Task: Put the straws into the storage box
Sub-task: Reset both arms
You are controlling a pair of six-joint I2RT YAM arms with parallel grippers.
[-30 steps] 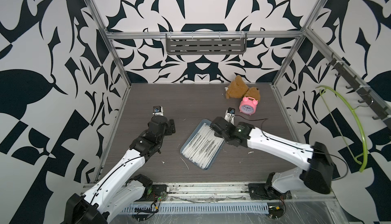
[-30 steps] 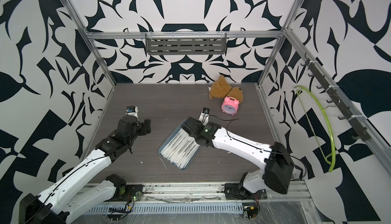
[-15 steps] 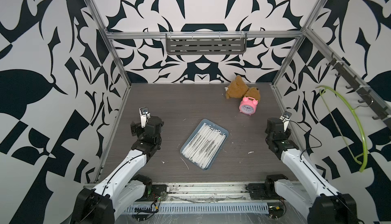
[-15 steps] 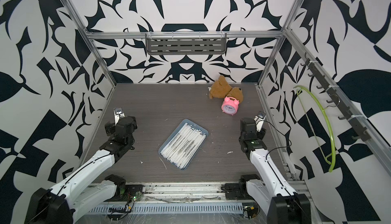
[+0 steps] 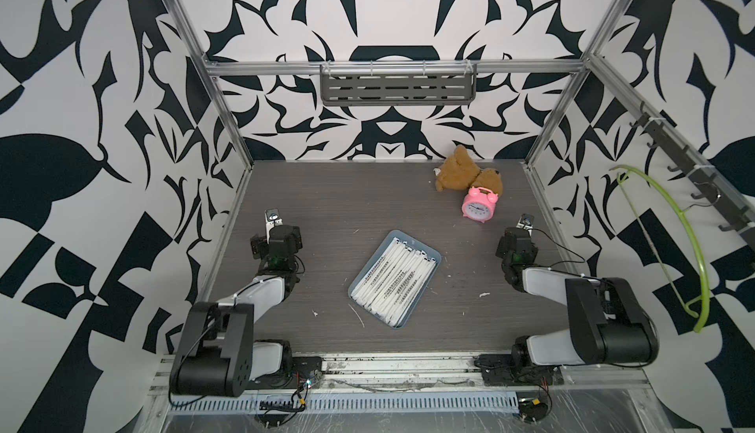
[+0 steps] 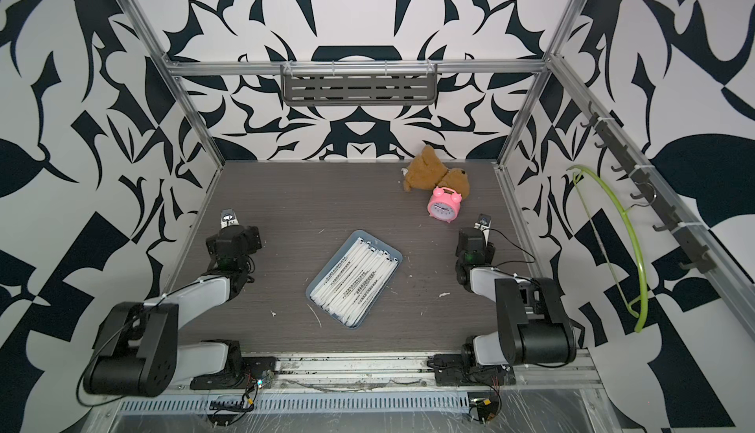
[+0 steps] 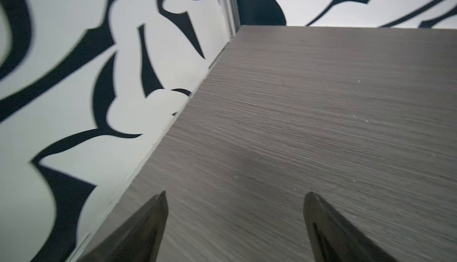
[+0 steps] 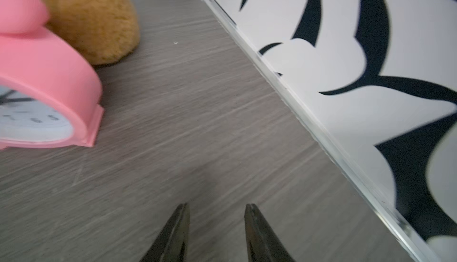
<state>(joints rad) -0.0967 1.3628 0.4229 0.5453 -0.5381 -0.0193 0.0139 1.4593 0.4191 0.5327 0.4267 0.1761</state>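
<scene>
1. Top views, nearest edge: the bases of both arms sit on the metal rail point(image 5: 388, 365), one toward each end.
2. In both top views the left arm point(image 5: 261, 292) is folded up close to the left wall, and its white link slopes from the rail up to a bent wrist.
3. The right arm point(image 5: 547, 284) is folded the same way by the right wall.
4. In the left wrist view the left gripper point(image 7: 235, 194) has its fingers spread wide with nothing between them, over bare table point(image 7: 309, 124) beside the patterned wall.
5. In the right wrist view the right gripper point(image 8: 216, 205) shows a narrower gap, also empty, over bare tabletop.
6. Mid-table, the tray point(image 5: 421, 243) lies diagonally between the arms and well apart from both.
7. The straws point(image 5: 392, 277) lie side by side inside it, filling it.
8. A thin white sliver point(image 5: 356, 314) and a scrap point(image 5: 484, 295) lie on the table near the tray.
9. Farther back on the right, a pink clock point(image 5: 479, 206) stands just in front of a brown teddy bear point(image 5: 457, 169).
10. A grey slotted shelf point(image 5: 398, 89) hangs on the back wall.
</scene>
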